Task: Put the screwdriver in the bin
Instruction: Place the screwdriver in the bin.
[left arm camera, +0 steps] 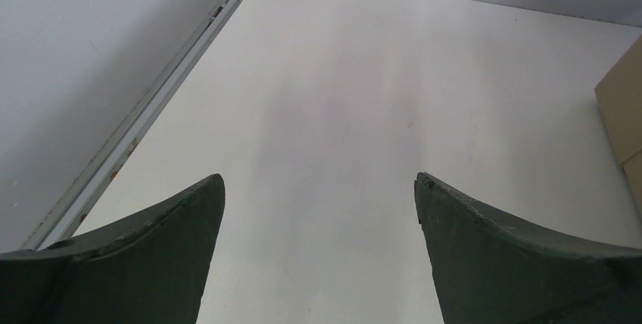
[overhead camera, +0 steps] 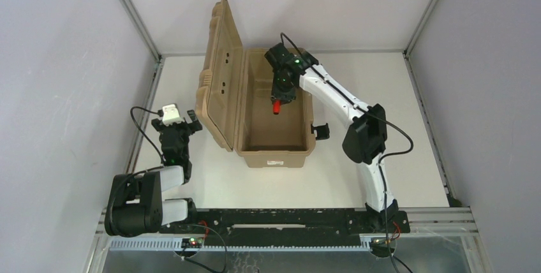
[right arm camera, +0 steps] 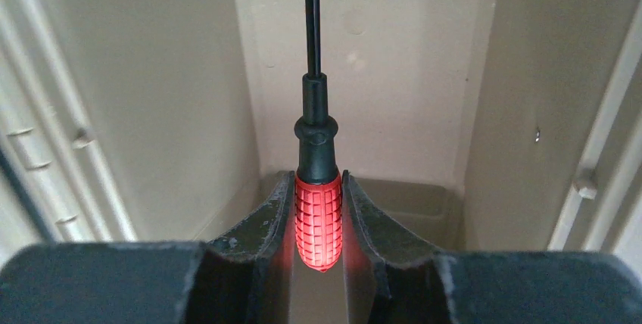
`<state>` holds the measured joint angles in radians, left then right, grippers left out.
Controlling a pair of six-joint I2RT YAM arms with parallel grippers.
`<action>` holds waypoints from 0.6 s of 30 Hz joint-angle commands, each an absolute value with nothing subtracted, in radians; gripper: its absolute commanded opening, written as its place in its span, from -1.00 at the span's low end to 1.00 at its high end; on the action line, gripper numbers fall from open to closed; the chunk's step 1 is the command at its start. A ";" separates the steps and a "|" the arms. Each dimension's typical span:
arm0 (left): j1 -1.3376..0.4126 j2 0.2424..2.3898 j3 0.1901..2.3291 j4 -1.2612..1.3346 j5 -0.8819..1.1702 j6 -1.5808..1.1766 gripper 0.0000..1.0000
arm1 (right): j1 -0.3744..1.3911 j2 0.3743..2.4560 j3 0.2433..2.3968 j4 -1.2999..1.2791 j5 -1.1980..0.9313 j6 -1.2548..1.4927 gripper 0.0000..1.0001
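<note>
The tan bin [overhead camera: 274, 156] stands open in the middle of the table, its ribbed lid [overhead camera: 220, 72] raised on the left. My right gripper [overhead camera: 278, 102] is over the bin's far half, shut on the screwdriver [overhead camera: 277, 108]. In the right wrist view the red handle [right arm camera: 318, 220] sits between the fingers [right arm camera: 265, 218], with the black collar and thin shaft pointing away into the bin [right arm camera: 174, 97]. My left gripper [overhead camera: 185, 124] is open and empty over bare table, left of the lid; in the left wrist view its gripper [left arm camera: 319, 180] shows both fingers wide apart.
A black latch [overhead camera: 321, 131] sticks out of the bin's right side. A metal rail [left arm camera: 144, 119] runs along the table's left edge by the wall. A corner of the bin lid [left arm camera: 624, 104] shows at the right of the left wrist view.
</note>
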<state>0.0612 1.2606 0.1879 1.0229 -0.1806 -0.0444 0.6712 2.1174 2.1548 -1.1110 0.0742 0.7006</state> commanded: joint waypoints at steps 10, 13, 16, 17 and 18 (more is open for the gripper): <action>0.063 1.257 0.192 1.052 -0.182 -0.030 1.00 | 0.683 2.258 2.190 -1.133 0.161 0.700 -0.73; 0.063 1.257 0.193 1.052 -0.181 -0.031 1.00 | 0.684 2.283 2.178 -1.111 0.150 0.692 -0.73; 0.063 1.258 0.193 1.052 -0.181 -0.030 1.00 | 0.684 2.307 2.171 -1.095 0.141 0.687 -0.73; 0.063 1.258 0.193 1.052 -0.182 -0.030 1.00 | 0.684 2.316 2.171 -1.089 0.138 0.685 -0.73; 0.063 1.257 0.193 1.052 -0.182 -0.030 1.00 | 0.684 2.323 2.170 -1.084 0.135 0.682 -0.73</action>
<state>0.0612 1.2606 0.1879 1.0229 -0.1806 -0.0444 0.6758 2.3035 2.1571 -1.1202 0.1436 0.6964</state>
